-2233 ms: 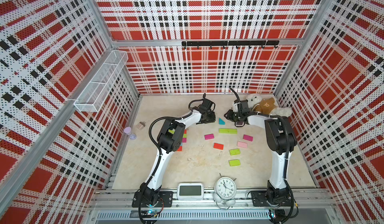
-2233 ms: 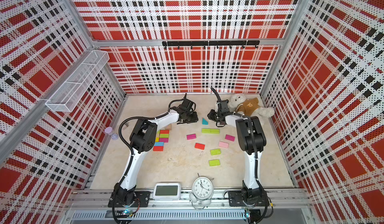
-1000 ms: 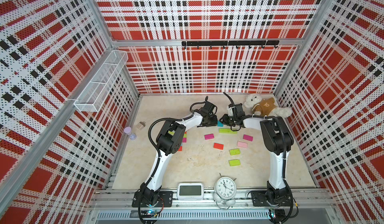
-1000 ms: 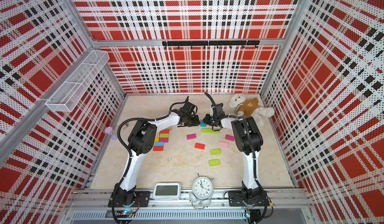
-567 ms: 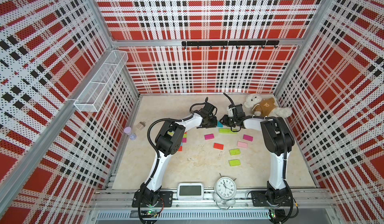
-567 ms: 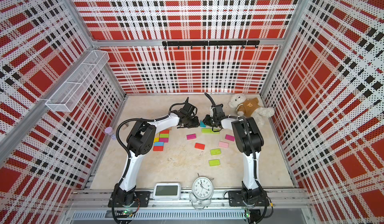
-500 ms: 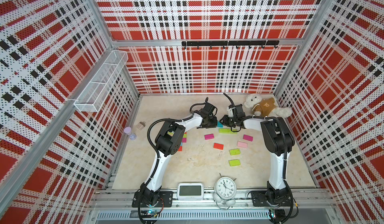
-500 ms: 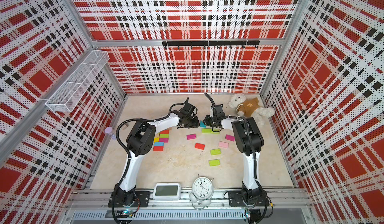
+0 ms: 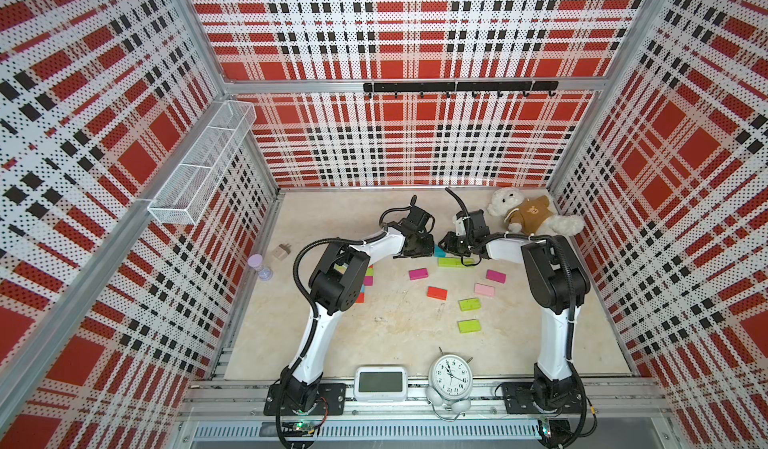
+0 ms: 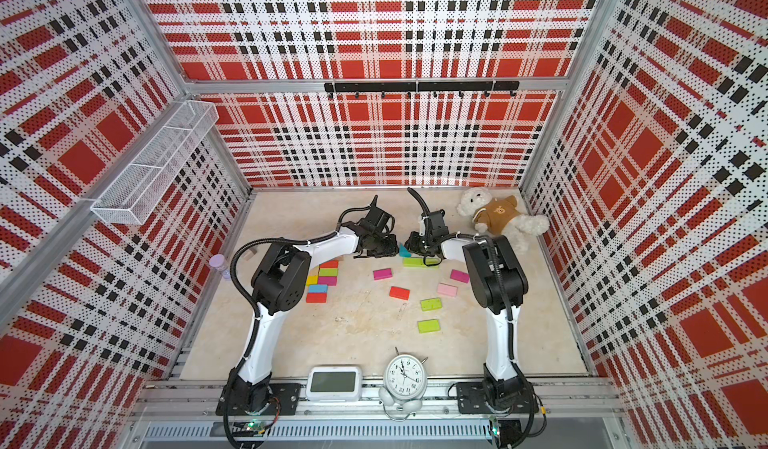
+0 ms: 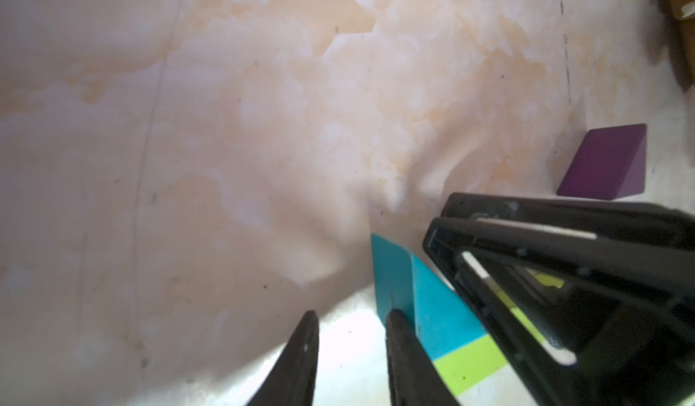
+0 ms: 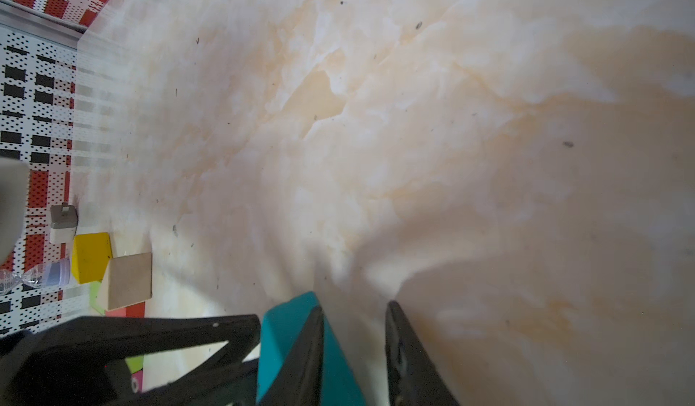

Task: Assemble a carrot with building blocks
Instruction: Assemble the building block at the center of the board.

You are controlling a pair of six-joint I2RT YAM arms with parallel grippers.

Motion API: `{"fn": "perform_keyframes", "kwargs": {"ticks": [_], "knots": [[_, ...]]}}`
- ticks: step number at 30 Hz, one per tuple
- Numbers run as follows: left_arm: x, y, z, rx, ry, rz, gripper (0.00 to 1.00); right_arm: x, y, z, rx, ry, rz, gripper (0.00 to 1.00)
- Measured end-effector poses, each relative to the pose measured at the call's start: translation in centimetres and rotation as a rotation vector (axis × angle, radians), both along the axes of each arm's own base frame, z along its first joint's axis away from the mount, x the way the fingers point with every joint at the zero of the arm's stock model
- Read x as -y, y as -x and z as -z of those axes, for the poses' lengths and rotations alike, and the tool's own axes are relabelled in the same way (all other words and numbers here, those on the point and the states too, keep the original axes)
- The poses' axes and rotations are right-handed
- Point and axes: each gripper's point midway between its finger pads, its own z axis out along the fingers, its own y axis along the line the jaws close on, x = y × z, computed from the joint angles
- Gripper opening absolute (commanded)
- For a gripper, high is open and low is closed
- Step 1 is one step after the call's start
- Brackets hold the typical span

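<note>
Both hands meet at the teal wedge [image 9: 439, 251]. It sits on the tabletop [image 9: 395, 330] in the narrow space between them and appears to touch one end of the long lime block [image 9: 453, 262].

The left hand [image 11: 351, 347] is open only a little. The gap between its fingers shows bare tabletop, so it holds nothing. The wedge lies just outside one of its fingers [image 11: 400, 347], seemingly in contact with it. The right hand [image 12: 355, 347] is likewise narrowly open and empty, with the wedge right beside the outer face of one finger rather than between the two.

I judge this step to be a two-sided nudge that squares the wedge against the lime block, not a pick.

To do it well:
- Press low on an upright side of the wedge, because a finger would probably ride up its sloped face.
- Let one hand act as a fixed stop while the other makes short, slow pushes.
- Watch the lime block, which looks light and may slide if the wedge is driven into its end.
- Keep the strokes small, since the hands are very close and could clash.

The purple wedge [image 11: 605, 163] lies beyond the right hand, apart from both. The other blocks lie behind the hands, towards the arms' bases.
</note>
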Motion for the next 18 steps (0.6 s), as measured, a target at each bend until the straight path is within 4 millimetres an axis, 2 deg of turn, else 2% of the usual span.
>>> {"fn": "perform_keyframes", "kwargs": {"ticks": [9,18], "knots": [[0.16,0.0,-0.68,0.011,0.006,0.002,0.34,0.04,0.2,0.01,-0.003,0.002,0.005,0.3],[0.12,0.32,-0.36,0.003,0.001,0.005,0.34,0.23,0.62,-0.03,-0.012,0.003,0.011,0.31]]}}
